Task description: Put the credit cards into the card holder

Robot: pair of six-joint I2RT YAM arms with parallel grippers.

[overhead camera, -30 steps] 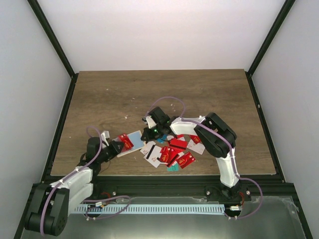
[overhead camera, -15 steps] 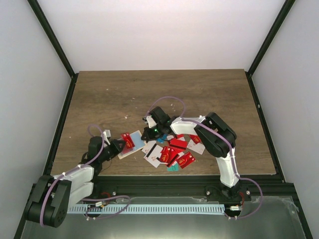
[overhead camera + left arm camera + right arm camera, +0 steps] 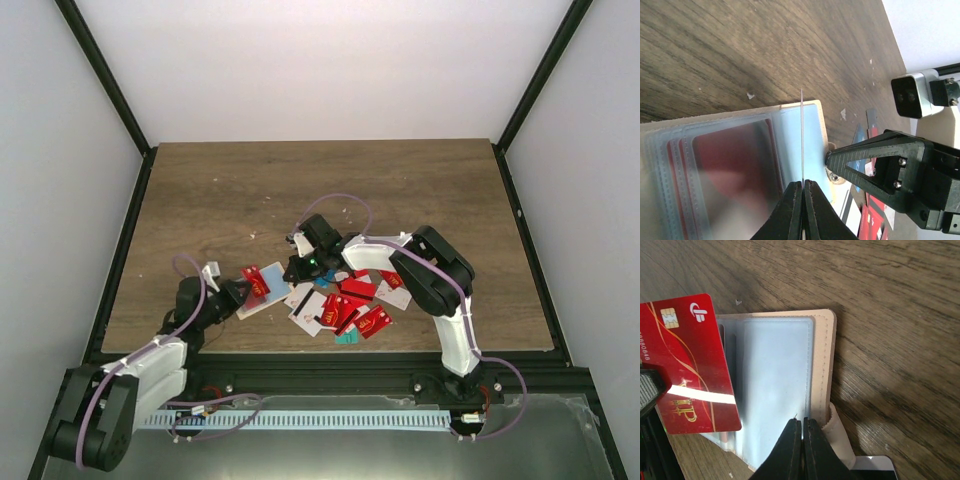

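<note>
Left claw (image 3: 803,184) pinches a red card (image 3: 692,365) over the holder (image 3: 823,355); right claw (image 3: 802,422), pressed together, at its sleeve (image 3: 775,385); enter squarely

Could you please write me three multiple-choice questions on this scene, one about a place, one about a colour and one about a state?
1. In the top view, where does the heap of loose cards lie relative to the card holder?
A. to its right
B. to its left
C. on top of it

2. What colour is the card held in the left gripper?
A. white
B. red
C. teal

3. How is the card holder?
A. snapped shut
B. lying open
C. standing upright on its edge

Answers:
1 A: the heap lies right of the holder in that view.
2 B: the right wrist view shows its red face.
3 B: the right gripper is closed on one clear sleeve of the open holder.
</note>
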